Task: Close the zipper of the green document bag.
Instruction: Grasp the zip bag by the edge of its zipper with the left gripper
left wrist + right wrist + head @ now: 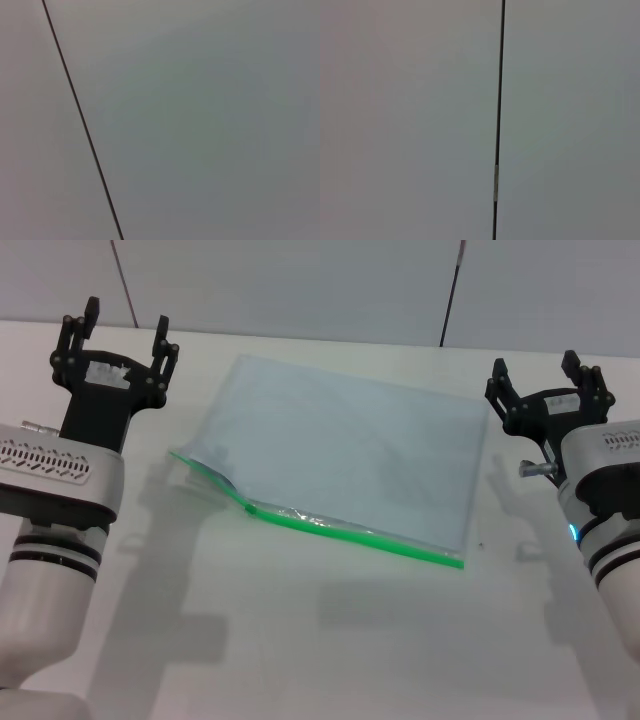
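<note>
The green document bag (345,455) lies flat on the white table in the head view, a translucent pale blue-grey pouch turned at a slant. Its zipper (350,531) runs as a bright green strip along the near long edge, with a small slider (248,507) toward the left end; left of the slider the edge gapes. My left gripper (121,335) is raised at the far left, open and holding nothing, well left of the bag. At the far right my right gripper (548,378) is likewise raised and open, just beyond the bag's right edge.
A white table (330,640) spreads under the bag, with a grey panelled wall (300,280) behind it. Both wrist views show only that wall with a dark seam (82,125) (498,100).
</note>
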